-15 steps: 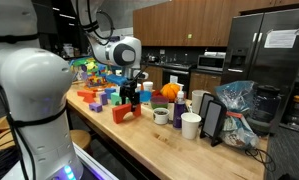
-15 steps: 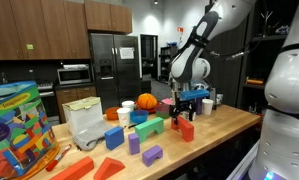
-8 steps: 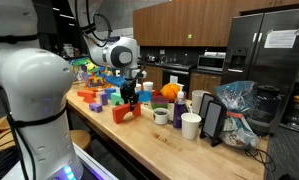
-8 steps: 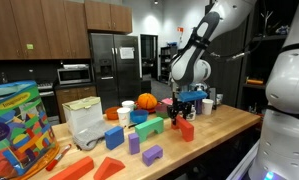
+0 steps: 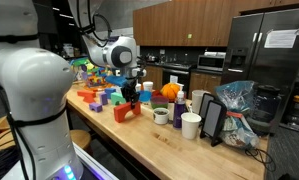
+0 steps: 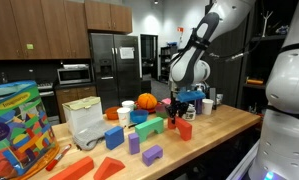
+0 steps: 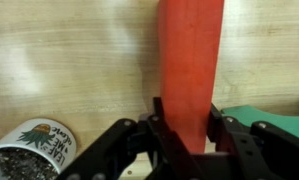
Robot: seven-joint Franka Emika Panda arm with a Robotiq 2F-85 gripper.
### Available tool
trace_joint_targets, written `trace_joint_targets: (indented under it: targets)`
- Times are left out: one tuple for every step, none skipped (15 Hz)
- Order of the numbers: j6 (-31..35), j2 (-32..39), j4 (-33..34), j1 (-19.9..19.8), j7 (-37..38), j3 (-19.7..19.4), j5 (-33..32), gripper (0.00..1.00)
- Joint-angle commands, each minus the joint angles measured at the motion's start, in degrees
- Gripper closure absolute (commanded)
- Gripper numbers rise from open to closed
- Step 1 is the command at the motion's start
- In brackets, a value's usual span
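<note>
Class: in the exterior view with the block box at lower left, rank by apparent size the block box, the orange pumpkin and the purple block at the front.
1. Block box, by far the largest, though nearest the camera.
2. Orange pumpkin.
3. Purple block; close to the pumpkin in size, so this order is unsure.

The wooden bench (image 5: pixel 179 150) carries coloured blocks (image 6: pixel 149 153), an orange pumpkin (image 6: pixel 147 101), cups (image 5: pixel 190 125), a patterned mug (image 7: pixel 31 146) and a toy box (image 6: pixel 19 125).
</note>
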Motion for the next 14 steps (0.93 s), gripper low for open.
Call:
trace_joint_targets:
  targets:
    - [-2.25, -1.28, 0.06, -1.05, 2.82, 0.79, -6.19, 0.85]
    - [-3.71, -2.23, 0.12, -1.49, 4.33, 1.26, -9.86, 0.85]
    - [-4.79, -4.01, -1.17, -1.38, 4.49, 1.44, -11.94, 0.85]
    - [-6.35, -5.30, -1.25, -1.12, 4.22, 1.70, -13.61, 0.85]
    - [-8.16, -5.58, -0.24, -0.79, 3.28, 1.85, -14.44, 0.85]
    - [-10.14, -7.38, -0.82, -0.26, 2.38, 2.08, -14.42, 0.85]
    - [-11.64, -8.69, -1.05, 0.04, 2.13, 2.36, -14.23, 0.85]
    - [-14.10, -9.98, -0.82, 0.45, 0.60, 2.59, -13.99, 0.85]
    - [-16.00, -11.40, -0.89, 0.66, -0.37, 2.91, -14.21, 0.85]
    - [-17.75, -12.50, -0.82, 0.95, -1.70, 3.03, -14.08, 0.85]
    - [-19.55, -13.61, -0.64, 1.17, -3.20, 3.19, -14.37, 0.85]
    - [-21.11, -14.90, -0.70, 1.39, -4.78, 3.30, -14.71, 0.85]
    - [-22.33, -16.21, -0.70, 1.41, -5.96, 3.59, -15.66, 0.85]
    - [-23.19, -17.69, -0.76, 1.51, -7.41, 3.79, -16.78, 0.85]
